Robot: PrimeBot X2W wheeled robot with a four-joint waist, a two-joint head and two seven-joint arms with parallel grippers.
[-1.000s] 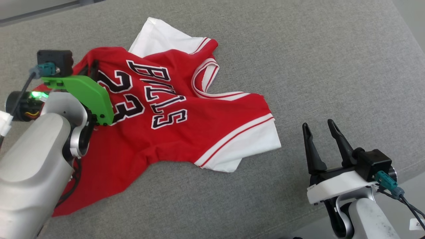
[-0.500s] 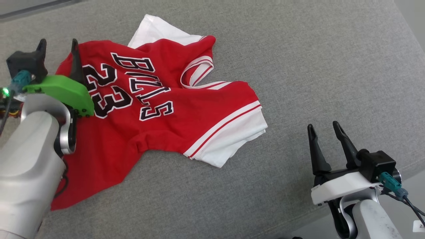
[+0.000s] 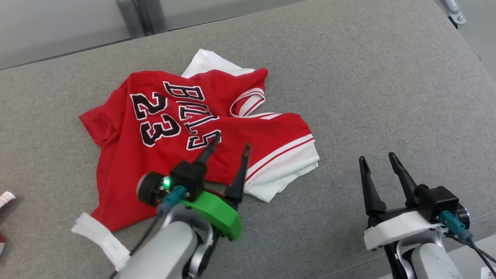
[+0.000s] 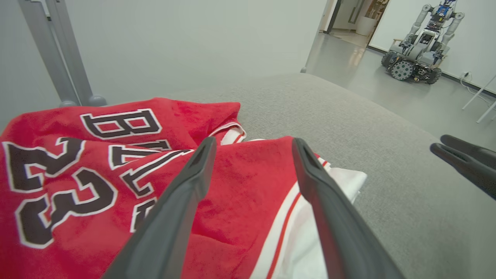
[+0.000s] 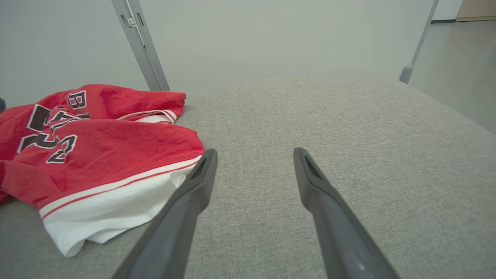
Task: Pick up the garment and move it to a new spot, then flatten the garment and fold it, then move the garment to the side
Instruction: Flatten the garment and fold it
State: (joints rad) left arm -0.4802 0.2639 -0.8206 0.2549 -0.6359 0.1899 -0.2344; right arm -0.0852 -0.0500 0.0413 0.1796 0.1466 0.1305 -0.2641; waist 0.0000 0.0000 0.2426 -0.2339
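Garment point(image 3: 170, 128): red short-sleeved jersey of soft, matte knit cloth. Lies lettered side up on the grey woven worktop point(image 3: 368, 85), rumpled into shallow folds, not flat. Bears black block letters and the number 23, each outlined in white. Ends each sleeve in a broad white band edged with thin red stripes. Shows a striped rib trim round the neck opening.

Long axis: from the hem, behind and to the left of the left tool point(image 3: 231, 141), to the neck opening, ahead of its fingertips and slightly to their right.

Far sleeve: partly tucked under the red body, beyond the neck opening.

Near sleeve: spread just to the right of the left tool, between the two tools and well to the left of the right tool point(image 3: 377, 157).

Left tool: long, dark, tapered fingers on a green mount. Stands wide, with nothing gripped, above the near red panel. Contact with the cloth: cannot tell.

Right tool: same finger shape on a white mount. Stands wide and empty over bare worktop, clear of the garment.
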